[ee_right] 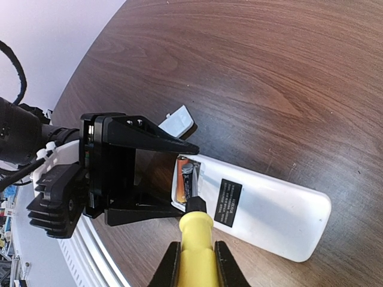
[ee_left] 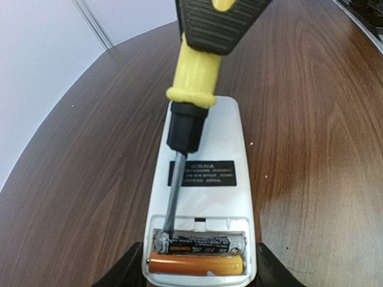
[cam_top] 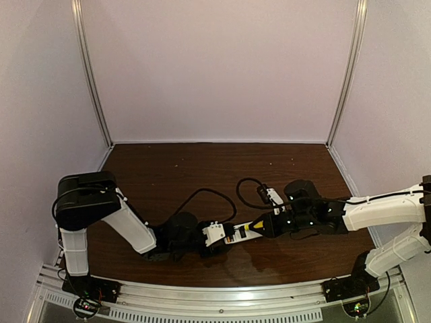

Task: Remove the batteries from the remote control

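The white remote control (ee_left: 206,143) lies back-up on the table with its battery bay open. My left gripper (ee_left: 200,257) is shut on its bay end, one finger (ee_right: 157,137) against each side. Two batteries lie side by side in the bay: a dark one (ee_left: 200,243) and an orange one (ee_left: 197,263) nearer the end. My right gripper (ee_right: 197,245) is shut on the yellow handle of a screwdriver (ee_right: 196,227). The screwdriver's metal tip (ee_left: 163,236) touches the left end of the dark battery. From above, both grippers (cam_top: 225,235) (cam_top: 261,227) meet over the remote (cam_top: 239,234).
A small white cover piece (ee_right: 178,122) lies on the wood just beyond the left gripper. Black cables (cam_top: 202,195) loop over the table behind the arms. Pale walls close in the back and sides, and a metal rail (cam_top: 215,293) runs along the near edge.
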Controlling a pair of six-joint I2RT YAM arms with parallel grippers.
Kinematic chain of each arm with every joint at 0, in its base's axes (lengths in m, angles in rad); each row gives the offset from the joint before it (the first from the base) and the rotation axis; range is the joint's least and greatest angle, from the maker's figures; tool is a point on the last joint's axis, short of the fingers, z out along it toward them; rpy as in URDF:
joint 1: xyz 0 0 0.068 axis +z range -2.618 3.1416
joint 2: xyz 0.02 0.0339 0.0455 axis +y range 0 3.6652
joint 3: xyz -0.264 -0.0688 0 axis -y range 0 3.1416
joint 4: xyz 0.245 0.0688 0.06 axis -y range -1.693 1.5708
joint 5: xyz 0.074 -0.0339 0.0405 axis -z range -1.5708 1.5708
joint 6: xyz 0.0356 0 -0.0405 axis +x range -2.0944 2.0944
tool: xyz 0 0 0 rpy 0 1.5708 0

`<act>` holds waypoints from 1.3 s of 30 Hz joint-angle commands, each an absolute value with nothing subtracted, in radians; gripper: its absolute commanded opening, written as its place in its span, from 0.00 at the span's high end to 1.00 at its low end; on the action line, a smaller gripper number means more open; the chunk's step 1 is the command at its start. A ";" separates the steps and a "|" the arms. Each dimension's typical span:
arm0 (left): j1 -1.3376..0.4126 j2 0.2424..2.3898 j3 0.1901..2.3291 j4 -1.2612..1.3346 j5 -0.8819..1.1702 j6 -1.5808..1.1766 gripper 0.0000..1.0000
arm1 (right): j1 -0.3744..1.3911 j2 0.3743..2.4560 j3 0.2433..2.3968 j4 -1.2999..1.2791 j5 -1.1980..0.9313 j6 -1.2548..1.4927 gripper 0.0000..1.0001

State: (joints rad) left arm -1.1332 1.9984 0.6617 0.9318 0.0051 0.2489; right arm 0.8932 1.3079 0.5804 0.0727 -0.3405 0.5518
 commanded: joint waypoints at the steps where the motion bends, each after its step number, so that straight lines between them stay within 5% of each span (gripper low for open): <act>1: -1.139 2.003 0.678 0.979 0.033 0.239 1.00 | 0.910 1.320 0.572 0.117 -0.347 0.558 1.00; 39: -1.136 2.003 0.676 0.982 0.032 0.232 1.00 | 0.973 1.269 0.554 0.084 -0.315 0.590 1.00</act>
